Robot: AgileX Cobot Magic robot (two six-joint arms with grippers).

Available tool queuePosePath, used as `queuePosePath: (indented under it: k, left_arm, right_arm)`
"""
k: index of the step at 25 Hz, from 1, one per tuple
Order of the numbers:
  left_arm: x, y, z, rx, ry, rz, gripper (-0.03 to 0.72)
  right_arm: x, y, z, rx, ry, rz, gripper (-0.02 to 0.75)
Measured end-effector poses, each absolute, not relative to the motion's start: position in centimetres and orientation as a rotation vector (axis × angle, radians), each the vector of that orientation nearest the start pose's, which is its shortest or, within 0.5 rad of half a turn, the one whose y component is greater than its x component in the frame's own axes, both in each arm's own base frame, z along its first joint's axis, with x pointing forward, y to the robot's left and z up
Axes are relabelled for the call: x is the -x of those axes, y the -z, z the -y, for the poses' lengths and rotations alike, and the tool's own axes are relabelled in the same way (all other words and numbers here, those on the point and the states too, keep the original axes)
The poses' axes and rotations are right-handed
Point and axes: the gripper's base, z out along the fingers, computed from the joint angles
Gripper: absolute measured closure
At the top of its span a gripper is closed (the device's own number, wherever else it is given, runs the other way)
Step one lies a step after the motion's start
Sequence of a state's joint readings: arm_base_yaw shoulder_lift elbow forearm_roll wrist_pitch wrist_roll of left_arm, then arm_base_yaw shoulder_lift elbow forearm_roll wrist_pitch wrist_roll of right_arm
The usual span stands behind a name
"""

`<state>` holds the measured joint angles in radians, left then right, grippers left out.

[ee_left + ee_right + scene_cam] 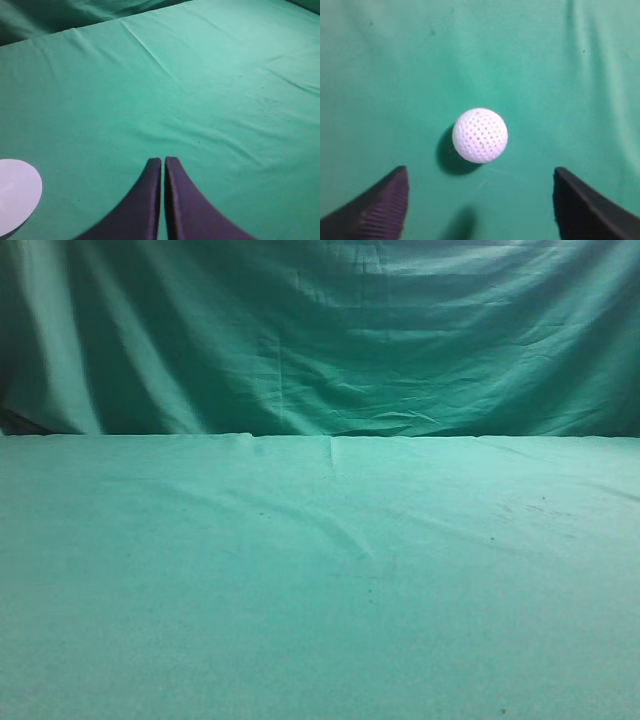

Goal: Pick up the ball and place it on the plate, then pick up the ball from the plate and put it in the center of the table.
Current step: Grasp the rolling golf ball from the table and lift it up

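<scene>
Ball (pixel 480 135) sitting mid-frame on the table (pixel 545 60), right gripper (pixel 480 200) spread wide below it, probably lined up for a grab; left gripper (pixel 163 165) pressed together, plate (pixel 17 195) lower left

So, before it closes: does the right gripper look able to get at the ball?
Probably yes. The right gripper is open, the ball sits on the table just ahead, centred between its fingers, with nothing between.
</scene>
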<state>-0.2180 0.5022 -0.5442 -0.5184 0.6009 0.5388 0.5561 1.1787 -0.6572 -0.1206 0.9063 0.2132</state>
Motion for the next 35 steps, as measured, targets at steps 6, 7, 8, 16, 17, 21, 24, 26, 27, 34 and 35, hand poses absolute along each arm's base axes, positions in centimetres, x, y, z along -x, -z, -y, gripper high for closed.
queuePosePath:
  k: [6, 7, 8, 16, 17, 21, 24, 26, 27, 34, 35]
  left_arm:
    - [-8.9, -31.3, 4.7, -0.486, 0.374, -1.915, 0.688]
    - [-8.9, -31.3, 4.7, -0.486, 0.374, -1.915, 0.688]
    - [-8.9, -31.3, 4.7, -0.486, 0.374, -1.915, 0.688]
    - [-8.9, -31.2, 4.7, -0.487, 0.374, -1.916, 0.688]
    - [-8.9, -31.2, 4.7, -0.487, 0.374, -1.916, 0.688]
    - [-8.9, -31.2, 4.7, -0.487, 0.374, -1.916, 0.688]
    - [-8.9, -31.2, 4.7, -0.487, 0.374, -1.916, 0.688]
    - [-8.9, -31.2, 4.7, -0.487, 0.374, -1.916, 0.688]
    - [-8.9, -31.2, 4.7, -0.487, 0.374, -1.916, 0.688]
    - [-8.9, -31.2, 4.7, -0.487, 0.374, -1.916, 0.688]
    - [-8.9, -31.2, 4.7, -0.487, 0.374, -1.916, 0.688]
  right_arm:
    - [-16.8, -20.9, -9.4, 0.503, 0.051, -2.926, 0.208]
    - [-17.0, -20.5, -9.5, 0.502, 0.064, -2.948, 0.208]
    - [-17.2, -20.0, -9.6, 0.503, 0.079, -2.971, 0.208]
    - [-18.6, -17.4, -10.6, 0.496, 0.089, -3.004, 0.208]
    - [-18.9, -17.4, -10.7, 0.493, 0.087, -3.0, 0.208]
    - [-20.8, -18.0, -10.0, 0.379, 0.074, -2.992, 0.208]
    - [-22.4, -18.7, -9.4, 0.318, 0.04, -2.973, 0.208]
    - [-23.1, -18.6, -9.6, 0.32, 0.009, -2.978, 0.208]
    - [-23.3, -18.4, -9.7, 0.329, 0.0, -2.985, 0.208]
    - [-24.8, -16.9, -10.4, 0.359, -0.01, -2.995, 0.208]
    - [-24.9, -16.8, -10.5, 0.362, -0.014, -2.986, 0.208]
